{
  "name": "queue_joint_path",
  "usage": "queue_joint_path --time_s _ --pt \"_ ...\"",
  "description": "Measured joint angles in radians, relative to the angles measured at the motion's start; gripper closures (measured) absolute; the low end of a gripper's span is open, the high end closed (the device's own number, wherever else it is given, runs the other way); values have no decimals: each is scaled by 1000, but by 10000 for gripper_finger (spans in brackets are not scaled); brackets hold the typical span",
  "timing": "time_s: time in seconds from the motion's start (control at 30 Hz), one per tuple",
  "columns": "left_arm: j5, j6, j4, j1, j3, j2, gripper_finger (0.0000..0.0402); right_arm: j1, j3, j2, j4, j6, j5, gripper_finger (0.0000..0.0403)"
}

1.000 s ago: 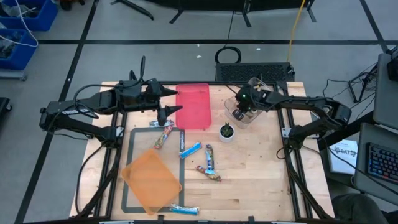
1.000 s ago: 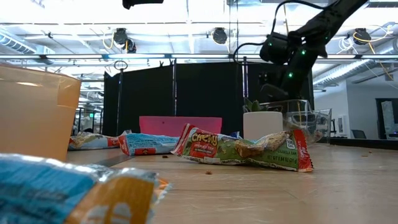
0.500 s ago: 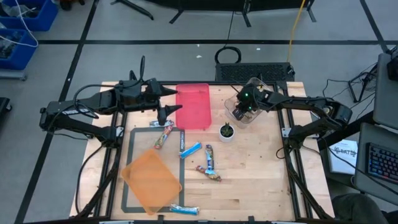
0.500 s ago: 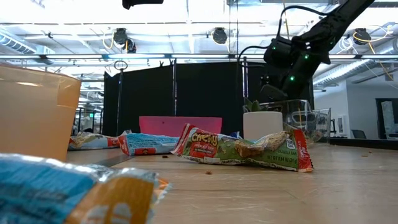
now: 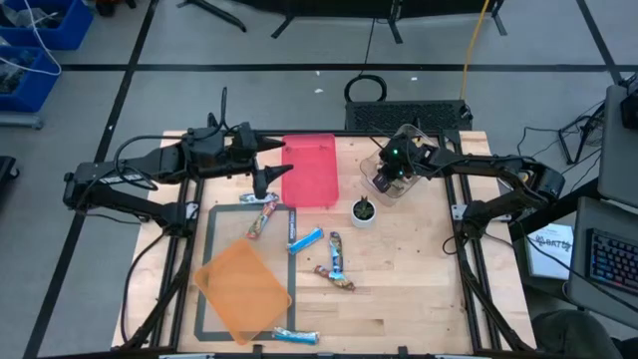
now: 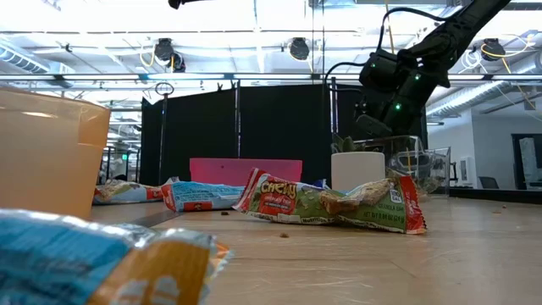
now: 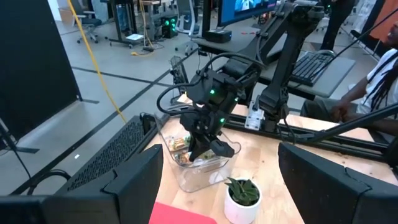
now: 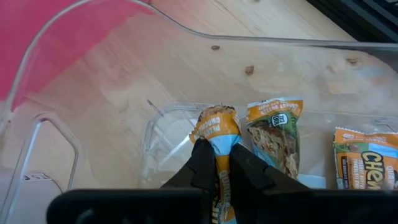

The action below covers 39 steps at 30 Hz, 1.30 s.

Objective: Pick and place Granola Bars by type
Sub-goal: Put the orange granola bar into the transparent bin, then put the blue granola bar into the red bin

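Several granola bars lie on the table: one by the grey mat's far edge (image 5: 261, 217), a blue one (image 5: 305, 239), two near the middle (image 5: 337, 267) and a blue one at the near edge (image 5: 296, 336). My right gripper (image 8: 217, 167) reaches down into a clear container (image 5: 389, 181) and is shut on a blue-and-orange bar (image 8: 215, 127). Two more bars (image 8: 273, 134) (image 8: 367, 158) lie in that container. My left gripper (image 5: 279, 163) hovers open beside the pink tray (image 5: 309, 170), with nothing between its fingers. My right gripper pinches the blue-and-orange bar between its two fingers, across the wrapper a little behind its crimped free end (image 8: 215, 124). The fingers slant down from the table's right side into the container. That free end sticks out past the fingertips toward the container's floor; whether it touches, I cannot tell.
An orange tray (image 5: 242, 289) lies on the grey mat at the near left. A small green plant in a white cup (image 5: 364, 210) stands just in front of the clear container. Bare wood shows on the near right (image 5: 409, 289).
My right gripper has edged a little toward the table's right edge and down over the clear container, staying shut on the bar.
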Motion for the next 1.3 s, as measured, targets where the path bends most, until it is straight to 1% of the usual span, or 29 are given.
queue_joint_path --time_s 0.27,0.5,0.7,0.87,1.0,1.13,1.3 --pt "0 -2 -3 0 0 0 81 0 -1 0 7 -8 1 336" --pt "19 -5 -4 0 0 0 86 0 -2 1 23 -10 3 307" --pt "19 -6 -4 0 0 0 83 0 -2 1 25 -11 5 291" --pt "25 -6 -6 0 0 0 83 0 -2 -9 23 -3 -9 289" --pt "68 -6 -16 -1 0 0 76 2 7 -67 -12 25 -53 288" --pt "48 27 -35 -15 0 0 67 23 29 -167 -20 13 -65 288" --pt "54 9 -39 -15 0 0 52 59 40 -299 -2 4 -71 288"
